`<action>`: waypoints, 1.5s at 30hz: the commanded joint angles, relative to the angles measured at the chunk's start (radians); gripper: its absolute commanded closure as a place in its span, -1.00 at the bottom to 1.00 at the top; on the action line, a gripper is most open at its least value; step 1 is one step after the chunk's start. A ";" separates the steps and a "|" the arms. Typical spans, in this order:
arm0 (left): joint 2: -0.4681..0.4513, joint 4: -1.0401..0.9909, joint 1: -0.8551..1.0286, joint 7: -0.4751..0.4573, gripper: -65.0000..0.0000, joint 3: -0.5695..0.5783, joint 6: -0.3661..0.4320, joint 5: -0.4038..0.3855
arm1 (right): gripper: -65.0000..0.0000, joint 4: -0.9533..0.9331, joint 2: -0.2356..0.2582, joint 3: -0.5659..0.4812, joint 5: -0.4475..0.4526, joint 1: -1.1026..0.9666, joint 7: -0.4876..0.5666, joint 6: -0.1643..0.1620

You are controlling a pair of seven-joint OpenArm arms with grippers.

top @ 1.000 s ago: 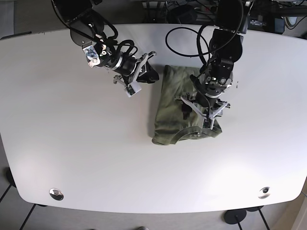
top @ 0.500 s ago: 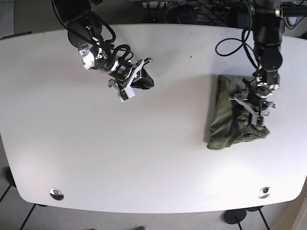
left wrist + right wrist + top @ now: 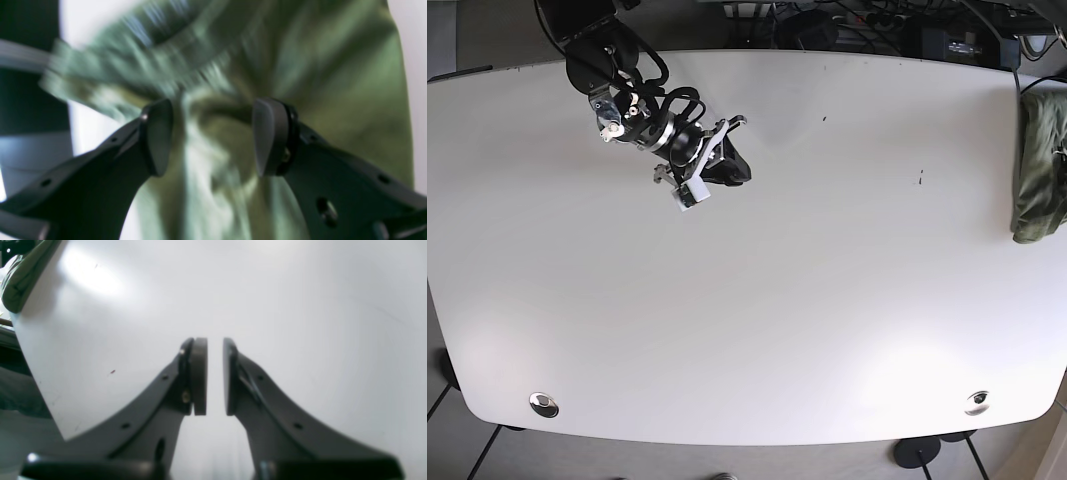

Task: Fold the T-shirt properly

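In the left wrist view the left gripper (image 3: 211, 136) stands with its two dark pads (image 3: 160, 136) well apart. The olive T-shirt (image 3: 333, 100) fills the space behind and between them, badly smeared by motion. Whether any cloth is actually caught by a pad cannot be told; the gap between the pads looks too wide for a pinch on thin fabric. The blur suggests the shirt or the arm is moving fast.

In the base view the T-shirt (image 3: 1035, 165) lies bunched at the far right edge of the white table (image 3: 777, 320), part of it running out of the picture. The left gripper itself is not visible there, so it presumably sits past the frame. A shirt pushed to the rim like this reads as set aside, which fits a fold already finished, though the pictures do not show how neat the bundle is.

The right gripper (image 3: 215, 376) has its pads close together with only a narrow slit between them, and nothing is in that slit. It hangs over bare tabletop, with a strip of green cloth (image 3: 23, 280) showing in the top left corner of its view. In the base view the right gripper (image 3: 717, 165) is near the table's upper left, well apart from the shirt, probably kept out of the other arm's way.
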 commanded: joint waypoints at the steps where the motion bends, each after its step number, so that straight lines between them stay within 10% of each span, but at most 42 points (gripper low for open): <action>1: -0.040 0.103 -0.012 -0.008 -0.06 -0.013 0.001 -0.018 | 0.78 0.049 0.007 0.004 0.013 0.010 0.024 0.009; 8: 0.076 0.603 0.104 0.249 -0.06 -0.200 0.001 -0.015 | 0.78 0.141 0.048 0.078 0.011 -0.019 0.024 0.009; 17: 0.434 1.275 0.051 0.640 -0.06 -0.088 0.001 0.050 | 0.78 0.096 0.054 0.234 0.010 -0.012 0.024 0.009; 24: 0.827 1.347 0.086 0.594 -0.06 0.058 0.001 0.377 | 0.78 0.085 0.088 0.232 0.010 -0.012 0.025 0.009; 31: 0.969 1.404 0.249 0.417 -0.06 0.139 0.011 0.476 | 0.78 0.087 0.056 0.232 0.010 -0.019 0.025 0.009; 36: 0.957 1.412 0.404 0.227 0.12 0.183 0.102 0.470 | 0.78 0.098 0.057 0.234 0.010 -0.048 0.025 0.009; 45: 0.946 1.432 0.322 0.572 -0.06 0.093 0.111 0.237 | 0.78 0.096 0.051 0.234 0.014 -0.054 0.025 0.007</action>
